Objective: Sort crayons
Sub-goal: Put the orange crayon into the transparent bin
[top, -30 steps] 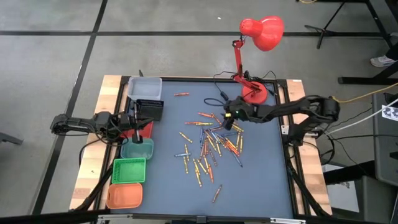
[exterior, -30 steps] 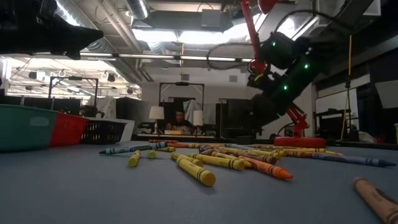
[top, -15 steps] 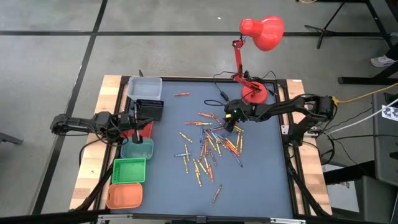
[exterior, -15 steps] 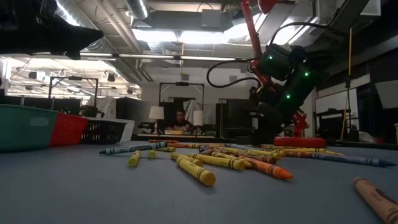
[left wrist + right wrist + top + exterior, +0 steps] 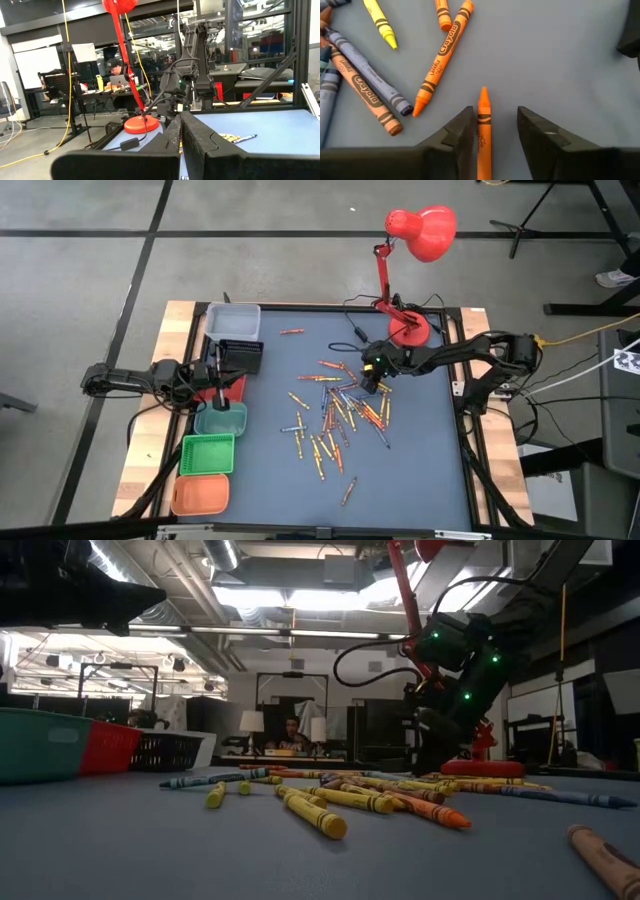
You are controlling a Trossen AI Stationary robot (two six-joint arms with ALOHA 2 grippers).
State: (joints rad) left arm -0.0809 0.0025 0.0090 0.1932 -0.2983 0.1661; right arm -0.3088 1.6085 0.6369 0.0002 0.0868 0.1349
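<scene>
Orange is the colour of the crayon [image 5: 483,131] that lies flat on the blue-grey table [image 5: 420,450] between the two dark fingers [image 5: 451,135] of the right gripper [image 5: 367,380]. The fingers are open a little way, one on each side of this crayon, and I cannot tell if they touch it. The gripper is low over the far right part of the crayons [image 5: 335,415], which lie spread out in the middle of the table. A second orange crayon [image 5: 442,55] lies just beside the first one. A yellow crayon [image 5: 380,22] lies a bit farther off. The red lamp [image 5: 412,250] stands near the gripper, at the far edge of the table. The left gripper [image 5: 181,145] waits at the left side above the coloured bins [image 5: 208,450], with its fingers pressed together and nothing in them
</scene>
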